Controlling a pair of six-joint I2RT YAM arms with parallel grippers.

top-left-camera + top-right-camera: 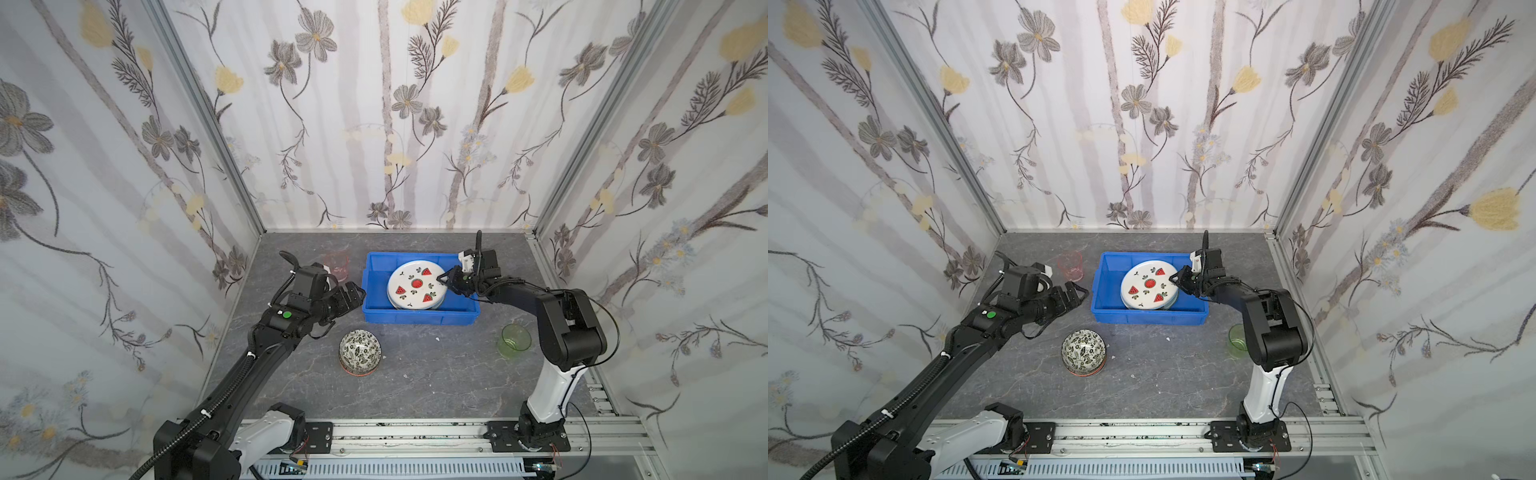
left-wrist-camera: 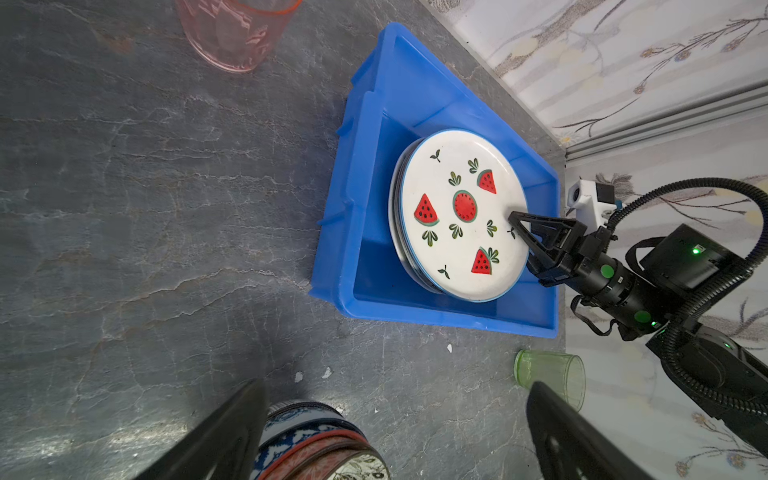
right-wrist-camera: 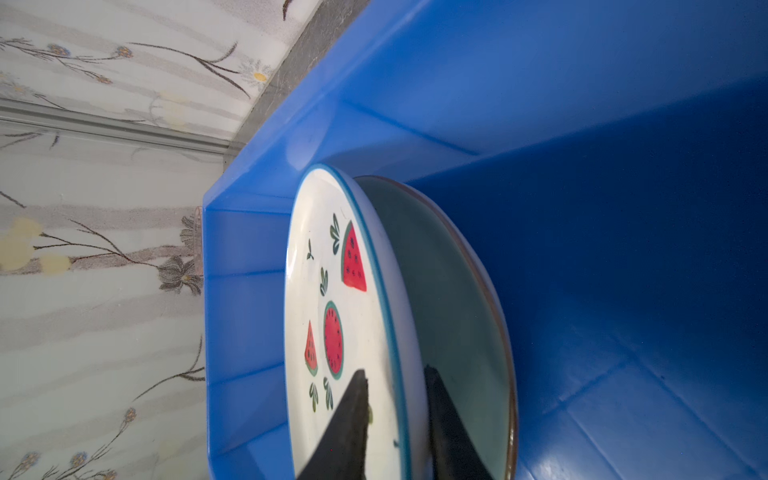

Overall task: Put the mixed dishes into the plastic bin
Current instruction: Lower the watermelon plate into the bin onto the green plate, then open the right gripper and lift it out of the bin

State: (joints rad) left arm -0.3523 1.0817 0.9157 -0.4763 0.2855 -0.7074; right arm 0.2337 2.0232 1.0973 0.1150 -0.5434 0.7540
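Note:
The blue plastic bin point(image 1: 415, 320) point(image 1: 1150, 318) point(image 2: 365, 174) point(image 3: 582, 124) stands at the back middle of the table. Inside it the white watermelon plate point(image 1: 409, 286) point(image 1: 1144, 286) point(image 2: 453, 232) point(image 3: 328, 257) leans tilted on other plates, one of them pale green point(image 3: 449, 291). My right gripper point(image 1: 441, 280) point(image 1: 1173, 279) point(image 3: 395, 374) straddles that plate's right rim with its jaws slightly apart, a gap on one side. My left gripper point(image 1: 357, 291) point(image 1: 1079, 291) point(image 2: 392, 390) hangs wide open and empty, left of the bin.
A stack of nested bowls point(image 1: 360, 351) point(image 1: 1083, 352) point(image 2: 316, 440), black-white leaves on top, sits in front of the bin. A pink cup point(image 1: 337, 266) point(image 2: 232, 33) stands back left, a green cup point(image 1: 515, 340) point(image 2: 548, 374) right of the bin's front, near the right arm.

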